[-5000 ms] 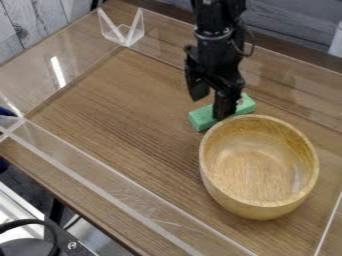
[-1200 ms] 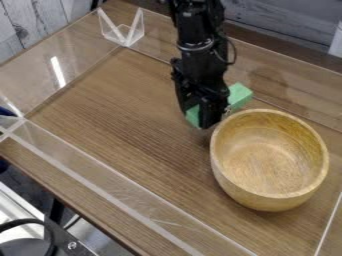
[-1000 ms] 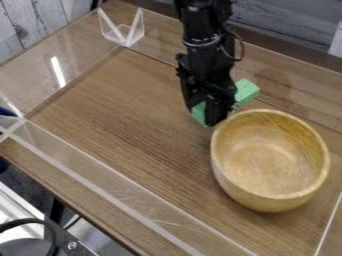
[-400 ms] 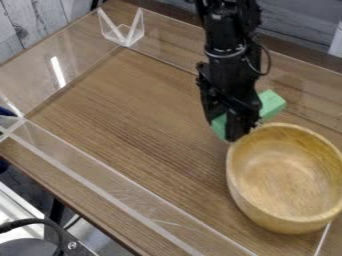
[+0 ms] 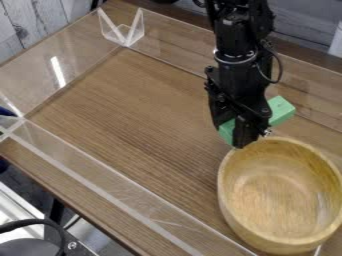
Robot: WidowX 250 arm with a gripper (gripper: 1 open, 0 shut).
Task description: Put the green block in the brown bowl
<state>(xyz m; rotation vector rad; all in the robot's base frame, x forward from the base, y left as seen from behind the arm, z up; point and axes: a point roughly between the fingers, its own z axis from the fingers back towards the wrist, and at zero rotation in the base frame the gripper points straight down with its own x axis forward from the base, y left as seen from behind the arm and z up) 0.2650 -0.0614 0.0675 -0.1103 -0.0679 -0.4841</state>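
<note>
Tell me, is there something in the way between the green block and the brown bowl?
Nothing visible is in the way. The fingers are shut on the green block, holding it just beyond the far rim of the brown bowl. Only a bit of bare wooden table lies between them, and the bowl looks empty inside.

Claw (image 5: 245,128) gripping green block (image 5: 271,111), seemingly touching brown bowl (image 5: 278,191) rim

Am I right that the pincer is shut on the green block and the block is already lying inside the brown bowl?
Not quite: the pincer is shut on the green block, but the camera view shows the block still outside the brown bowl, just beyond its far rim.
</note>
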